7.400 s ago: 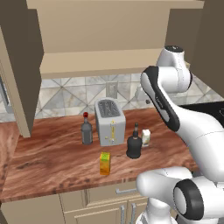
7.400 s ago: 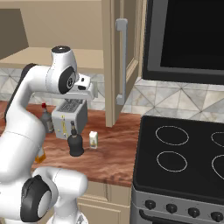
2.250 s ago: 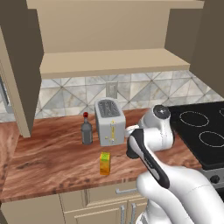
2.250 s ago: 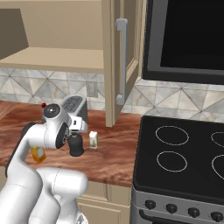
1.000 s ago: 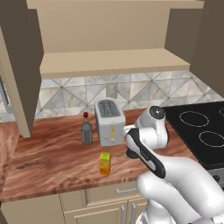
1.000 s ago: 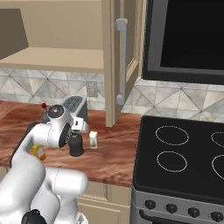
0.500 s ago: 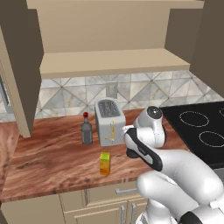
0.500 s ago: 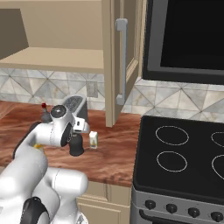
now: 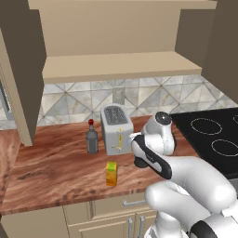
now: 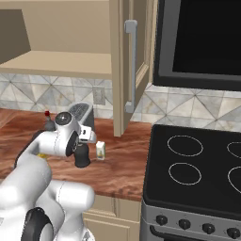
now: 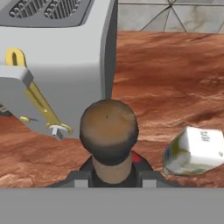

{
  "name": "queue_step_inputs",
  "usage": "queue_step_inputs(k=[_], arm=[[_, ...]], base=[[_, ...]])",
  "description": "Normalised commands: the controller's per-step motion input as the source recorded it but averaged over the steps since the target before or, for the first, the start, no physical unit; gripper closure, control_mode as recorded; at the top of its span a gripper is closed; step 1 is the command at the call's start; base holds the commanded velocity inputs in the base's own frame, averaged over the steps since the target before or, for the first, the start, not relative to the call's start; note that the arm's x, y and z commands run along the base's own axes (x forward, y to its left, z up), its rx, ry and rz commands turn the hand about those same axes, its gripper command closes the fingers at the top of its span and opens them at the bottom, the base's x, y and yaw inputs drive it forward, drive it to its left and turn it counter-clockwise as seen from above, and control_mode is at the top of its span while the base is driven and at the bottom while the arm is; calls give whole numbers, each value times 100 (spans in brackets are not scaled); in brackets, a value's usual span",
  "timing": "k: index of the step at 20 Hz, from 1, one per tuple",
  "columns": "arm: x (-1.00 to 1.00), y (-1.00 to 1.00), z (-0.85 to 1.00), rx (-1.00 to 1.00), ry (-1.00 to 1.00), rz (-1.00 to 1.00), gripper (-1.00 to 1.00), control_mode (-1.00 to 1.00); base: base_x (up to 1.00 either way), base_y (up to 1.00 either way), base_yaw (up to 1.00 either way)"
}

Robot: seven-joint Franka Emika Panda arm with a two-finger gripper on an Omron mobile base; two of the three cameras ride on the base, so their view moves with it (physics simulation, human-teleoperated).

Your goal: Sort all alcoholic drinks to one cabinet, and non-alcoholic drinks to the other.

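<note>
A reddish wooden surface [image 9: 56,172] runs under open tan wall cabinets, with a tiled backsplash behind and a black stove [image 10: 197,188] to the right. The landmark here is the grey toaster [image 9: 115,129], standing near the back of the surface.

The squat black bottle [image 10: 82,157] stands upright just right of the toaster's front corner. From the hand view its rounded cap [image 11: 108,127] sits dead centre, close under the camera, with the toaster's side panel and yellow lever immediately behind it. The gripper [image 10: 84,141] has come down over the neck, and over the last second the jaws have drawn in from wide apart to nearly together. Whether they are already clamped on the neck I cannot tell; the pads are hidden low in the hand view and the closing looks unfinished.

The small white-cream carton [image 11: 194,151] sits just right of the bottle, further from the toaster, not touching it. The slim grey bottle with a red cap [image 9: 92,138] stands just left of the toaster, and the orange-yellow carton [image 9: 111,173] in front of it, nearer the surface's edge.

All four drinks are on the surface, so sorting has barely begun. My reading: the grasp on the first alcoholic drink is being made, and a lift toward the wider cabinet's shelf [image 9: 121,65] should follow once the grip is firm.
</note>
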Motion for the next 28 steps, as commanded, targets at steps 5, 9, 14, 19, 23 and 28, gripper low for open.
queue_step_inputs(k=[5, 9, 14, 19, 23, 28], arm=[[-17, 0, 30, -3, -5, -1, 100, -100], [-33, -1, 63, -9, -12, -1, 100, -100], [-38, -3, 76, -11, -11, -2, 100, -100], [-33, -4, 81, -7, -5, -3, 100, -100], [-31, -10, 87, -1, 0, -3, 100, -100], [-24, -8, 90, 1, 0, -2, 100, -100]], base=[[0, 0, 0], [0, 0, 0], [0, 0, 0], [0, 0, 0], [0, 0, 0], [0, 0, 0]])
